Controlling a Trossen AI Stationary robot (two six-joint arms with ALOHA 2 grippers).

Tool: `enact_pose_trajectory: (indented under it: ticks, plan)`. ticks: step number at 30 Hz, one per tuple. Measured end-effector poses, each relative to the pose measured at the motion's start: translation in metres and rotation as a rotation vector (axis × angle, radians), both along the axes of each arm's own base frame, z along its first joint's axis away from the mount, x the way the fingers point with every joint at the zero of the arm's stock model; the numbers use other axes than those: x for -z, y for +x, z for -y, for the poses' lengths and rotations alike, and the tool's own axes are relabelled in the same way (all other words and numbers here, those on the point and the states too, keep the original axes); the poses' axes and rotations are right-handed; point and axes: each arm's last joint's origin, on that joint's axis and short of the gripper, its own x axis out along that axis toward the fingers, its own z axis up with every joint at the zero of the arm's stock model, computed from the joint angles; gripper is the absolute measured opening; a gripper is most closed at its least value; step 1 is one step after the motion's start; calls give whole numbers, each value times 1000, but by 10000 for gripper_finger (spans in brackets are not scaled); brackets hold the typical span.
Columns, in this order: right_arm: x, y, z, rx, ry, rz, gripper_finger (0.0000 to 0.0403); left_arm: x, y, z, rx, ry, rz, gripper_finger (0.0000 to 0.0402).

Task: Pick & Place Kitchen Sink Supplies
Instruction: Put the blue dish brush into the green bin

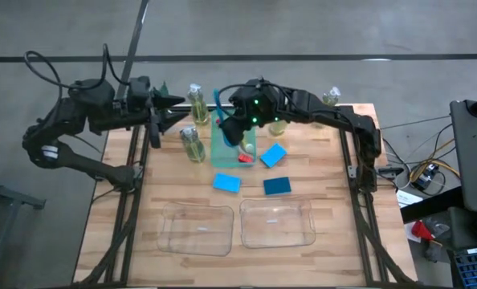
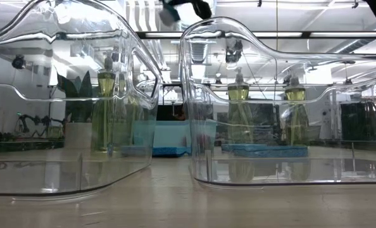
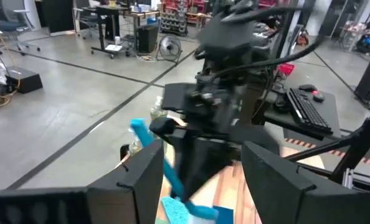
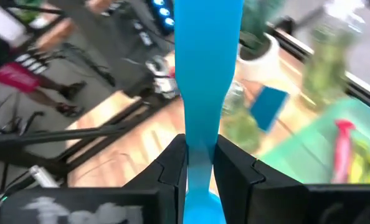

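Two clear bins [image 1: 197, 229] [image 1: 276, 221] sit side by side at the near edge of the table [image 1: 335, 193], and the low view looks through their walls.

Blue brush [image 4: 205, 81]: clamped between the fingers of the right claw [image 1: 226, 127], handle pointing up and away from the claw. The claw hangs over the green tray [image 1: 222, 148] at mid-table. The fingers are nearly closed, gripping the handle on both sides.

Red brush [image 1: 244, 158] and a yellow-handled brush [image 1: 245, 147]: lying in the tray, beside the right claw.

Sponges: one [image 1: 273, 154] lies tilted just right of the tray; two more [image 1: 226, 183] [image 1: 277, 186] lie flat between the tray and the bins, apart from each other.

Bottles: one [image 1: 193, 144] stands left of the tray, one [image 1: 197, 100] farther back, one [image 1: 277, 124] just behind the right arm, one [image 1: 332, 97] at the far right corner.

Left claw [image 1: 168, 112]: held off the table's far left edge, beside the plant [image 1: 160, 88], pointing toward the right arm. Its fingers [image 3: 138, 180] stand apart and grip nothing.
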Motion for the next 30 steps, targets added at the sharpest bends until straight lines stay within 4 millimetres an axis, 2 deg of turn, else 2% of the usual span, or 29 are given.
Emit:
enact_pose_trajectory:
  ticks: [12, 21, 30]
  plan:
    - [41, -6, 55, 134, 248, -180, 62, 0, -2, 0, -2, -10, 5, 207]
    - [86, 16, 69, 124, 333, -283, 61, 0, -1, 0, -2, -11, 4, 207]
    - [132, 29, 95, 174, 366, -395, 61, 3, -1, 0, -4, -28, -22, 207]
